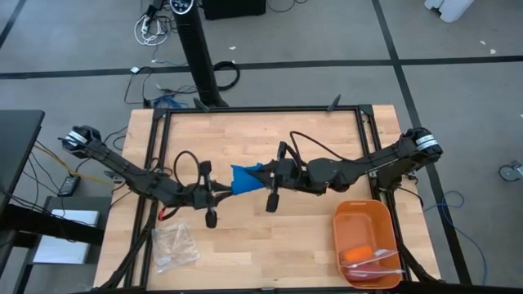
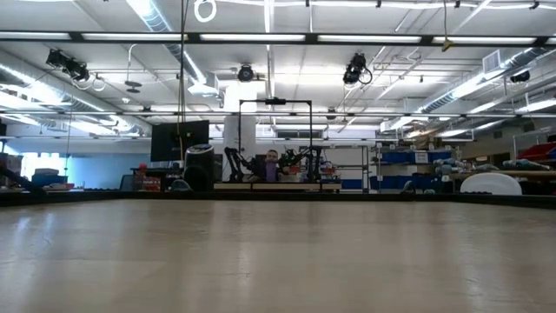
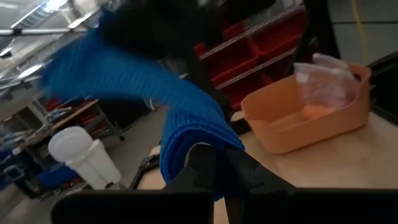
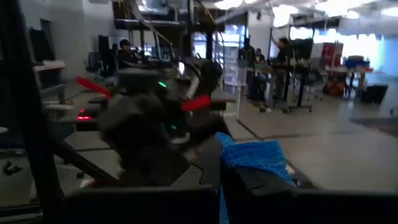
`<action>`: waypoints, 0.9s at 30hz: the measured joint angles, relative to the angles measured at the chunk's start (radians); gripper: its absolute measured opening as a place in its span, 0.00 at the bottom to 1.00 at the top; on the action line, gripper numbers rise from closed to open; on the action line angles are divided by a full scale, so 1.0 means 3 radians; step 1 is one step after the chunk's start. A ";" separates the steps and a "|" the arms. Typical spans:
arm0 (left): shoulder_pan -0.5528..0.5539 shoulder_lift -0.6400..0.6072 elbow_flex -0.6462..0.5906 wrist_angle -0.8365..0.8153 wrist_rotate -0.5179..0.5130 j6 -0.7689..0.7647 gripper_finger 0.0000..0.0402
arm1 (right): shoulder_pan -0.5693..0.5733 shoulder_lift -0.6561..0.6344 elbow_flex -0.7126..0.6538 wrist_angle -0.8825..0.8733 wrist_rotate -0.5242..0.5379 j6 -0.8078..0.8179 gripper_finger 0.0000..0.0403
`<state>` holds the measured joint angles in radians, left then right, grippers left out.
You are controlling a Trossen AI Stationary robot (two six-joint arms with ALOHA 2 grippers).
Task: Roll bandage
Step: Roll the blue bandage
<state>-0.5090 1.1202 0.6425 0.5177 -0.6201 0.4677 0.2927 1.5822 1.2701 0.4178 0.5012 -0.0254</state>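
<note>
Left end effector (image 1: 222, 189), right end effector (image 1: 263, 175) both clamped on bandage (image 1: 244, 178), held between them.

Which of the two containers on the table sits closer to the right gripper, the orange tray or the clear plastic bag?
The orange tray, at the table's right front corner, below and right of the right gripper. The clear plastic bag lies front left, under the left arm.

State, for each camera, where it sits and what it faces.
High: overhead, facing down; both arms, bandage, tray.
Low: table height, facing the room; no arm shows.
Left wrist: on left pincer, facing bandage and tray.
Right wrist: on right pincer, facing left arm.
Shared: both wrists see the bandage.
</note>
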 joint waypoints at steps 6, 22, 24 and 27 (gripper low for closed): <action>-0.0148 0.0000 0.0131 -0.0009 -0.0011 0.0172 0.03 | -0.0070 0.0000 0.0003 -0.0346 -0.0001 0.0393 0.10; -0.0277 0.0003 0.0195 -0.0054 0.0028 0.0177 0.03 | -0.0037 -0.0111 0.0005 -0.0798 -0.0219 0.0492 0.43; -0.0279 -0.0006 0.0202 -0.0023 0.0034 0.0088 0.03 | 0.0002 -0.0260 0.0003 -0.0956 -0.0193 0.0349 0.44; -0.0277 -0.0018 0.0207 0.0005 0.0193 -0.0085 0.03 | 0.0077 -0.0529 0.0003 -0.1226 -0.0168 0.0118 0.45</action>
<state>-0.5922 1.1149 0.7048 0.5192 -0.5621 0.4420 0.3158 1.4235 1.2709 0.0500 0.4507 0.0101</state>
